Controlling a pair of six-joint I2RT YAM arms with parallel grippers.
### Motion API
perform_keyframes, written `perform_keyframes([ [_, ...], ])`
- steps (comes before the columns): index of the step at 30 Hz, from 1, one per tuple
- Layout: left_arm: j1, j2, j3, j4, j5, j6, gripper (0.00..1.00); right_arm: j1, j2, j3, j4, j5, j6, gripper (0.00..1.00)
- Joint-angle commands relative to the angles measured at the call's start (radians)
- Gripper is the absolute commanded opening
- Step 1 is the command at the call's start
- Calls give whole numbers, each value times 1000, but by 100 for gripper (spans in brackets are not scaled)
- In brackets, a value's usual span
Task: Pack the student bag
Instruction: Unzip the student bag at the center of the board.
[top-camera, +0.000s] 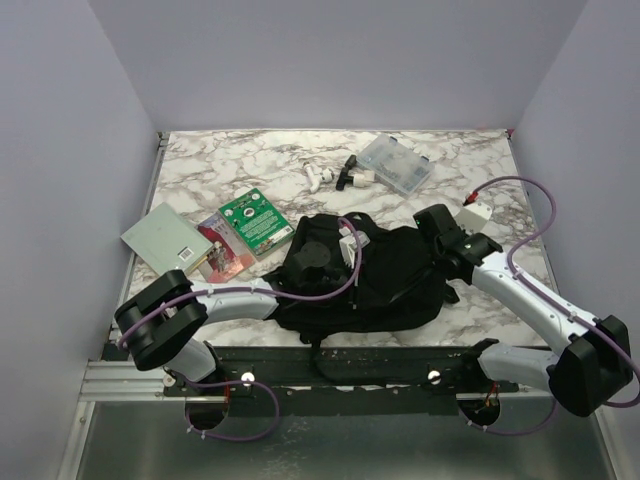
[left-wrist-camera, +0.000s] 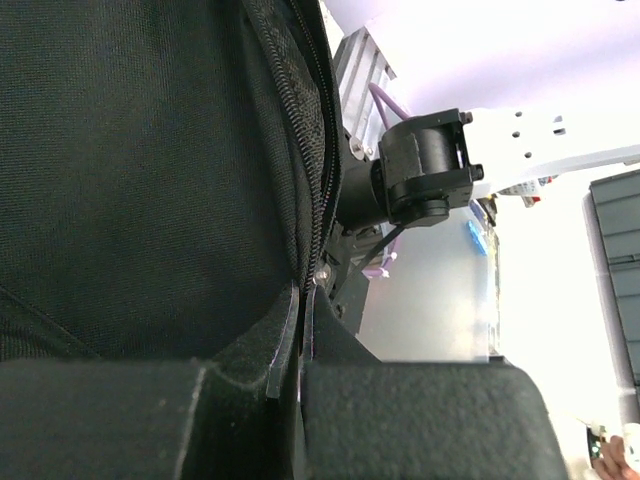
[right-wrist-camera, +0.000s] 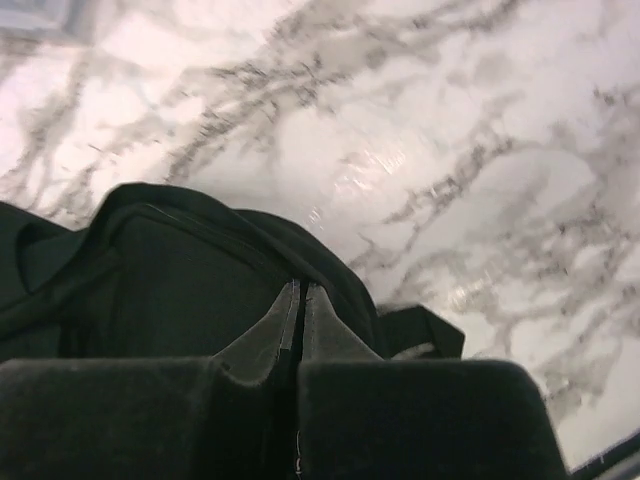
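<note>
student bag (top-camera: 400, 275): black soft fabric backpack, slumped flat on the marble table (top-camera: 200, 170), near the front edge, roughly centre. Its zip (left-wrist-camera: 322, 150) looks open along the visible run. A strap loop (right-wrist-camera: 420, 332) pokes out at the bag's edge.

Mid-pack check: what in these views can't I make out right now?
- Top view: whether the large black fabric backpack is open, and what is inside; the left arm lies across it.
- Left wrist view: whether the shut left hand pinches anything at the zip; the hand itself hides the contact.
- Right wrist view: whether the shut right hand holds fabric; again hidden by the hand.
- Top view: what the clear plastic compartment box holds; too small to tell.
</note>
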Motion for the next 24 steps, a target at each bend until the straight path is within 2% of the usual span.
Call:
perform_keyframes([
  [1, -36, -12, -13, 1, -2, 46, 0, -26, 3, 3, 285, 109, -227, 1],
  [3, -42, 3, 0, 0, -1, 52, 0, -29, 19, 20, 306, 60, -274, 1],
  [7, -40, 17, 43, -9, -25, 35, 1, -29, -38, 19, 230, -62, -250, 1],
  [12, -40, 28, 140, -63, -103, 58, 49, -29, -129, -7, 178, -187, -243, 1],
  [13, -41, 35, 164, -78, -129, 60, 56, -29, -134, -1, 162, -203, -233, 1],
  [15, -40, 56, 209, -98, -145, 75, 62, -29, -149, 10, 139, -228, -212, 1],
  [17, -40, 93, 264, -133, -143, 82, 86, -29, -163, 12, 136, -248, -207, 1],
  [20, -40, 153, 325, -144, -132, 63, 98, -29, -161, 21, 112, -263, -190, 1],
  [24, -42, 223, 378, -152, -125, 58, 96, -30, -157, 17, 105, -283, -169, 0],
])
